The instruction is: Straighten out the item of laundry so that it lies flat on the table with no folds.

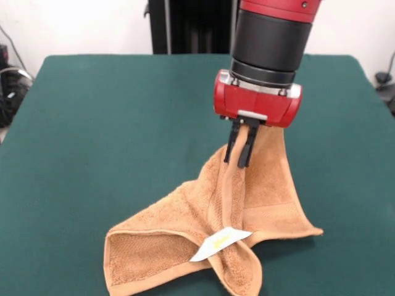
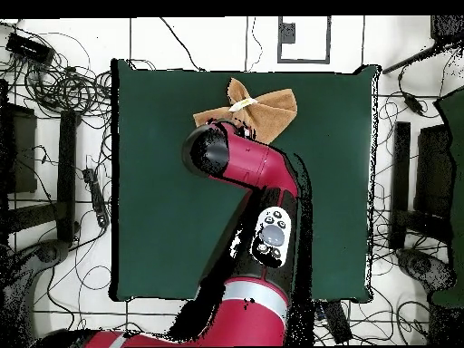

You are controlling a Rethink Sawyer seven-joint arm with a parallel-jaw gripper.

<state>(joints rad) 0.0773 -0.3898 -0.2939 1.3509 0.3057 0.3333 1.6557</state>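
The orange-tan towel [image 1: 210, 234] is bunched and lifted into a peak on the green table [image 1: 111, 123], near its front edge in the front view. Its white tag with yellow print [image 1: 219, 243] lies on a fold low down. My gripper [image 1: 240, 147] is shut on the towel's raised top, holding a hemmed edge up while the lower corners rest on the table. In the overhead view the towel [image 2: 263, 111] shows at the table's far edge, partly hidden by my arm [image 2: 237, 156], which also hides the gripper.
Cables and equipment [image 2: 54, 82] lie on the floor around the table [image 2: 163, 217]. The black pedestal column [image 1: 191, 24] stands behind the table's far side in the front view.
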